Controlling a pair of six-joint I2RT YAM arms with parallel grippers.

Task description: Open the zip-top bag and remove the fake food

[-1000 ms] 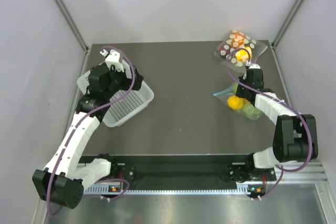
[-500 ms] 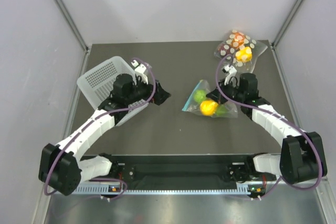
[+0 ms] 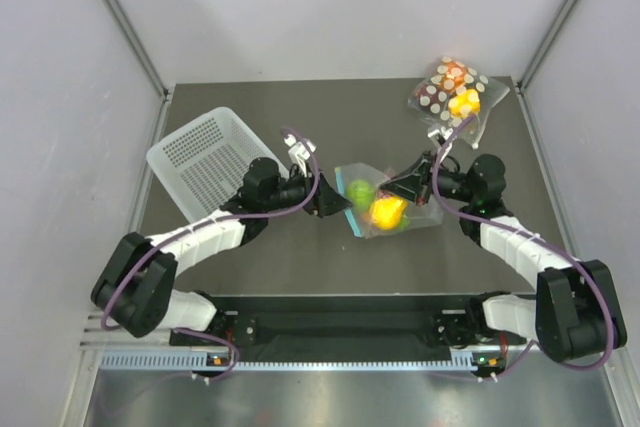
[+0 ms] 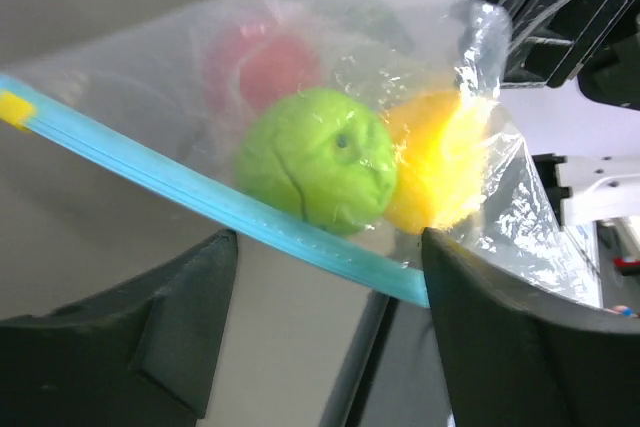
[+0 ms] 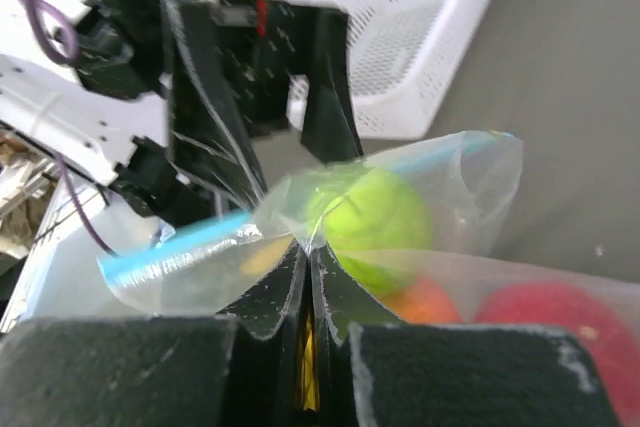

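The zip-top bag [image 3: 378,205] hangs in mid-table, held up by my right gripper [image 3: 408,187], which is shut on a pinch of its clear plastic [image 5: 305,245]. Inside show the fake food: a green fruit [image 4: 318,165], a yellow one [image 4: 440,172], a red one [image 4: 262,62] and an orange one [image 5: 430,302]. The teal zip strip [image 4: 200,192] runs slantwise just above my left gripper [image 4: 328,242], which is open, its fingers [image 4: 150,317] on either side below the strip. In the top view the left gripper [image 3: 328,199] is at the bag's left edge.
A white perforated basket [image 3: 205,152] stands at the left, behind my left arm. A polka-dot bag [image 3: 455,92] with yellow and orange pieces lies at the back right corner. Grey walls enclose the table on three sides.
My right gripper has carried the bag left from the right side to mid-table. My left arm has swung right, away from the basket, up to the bag's zip strip.
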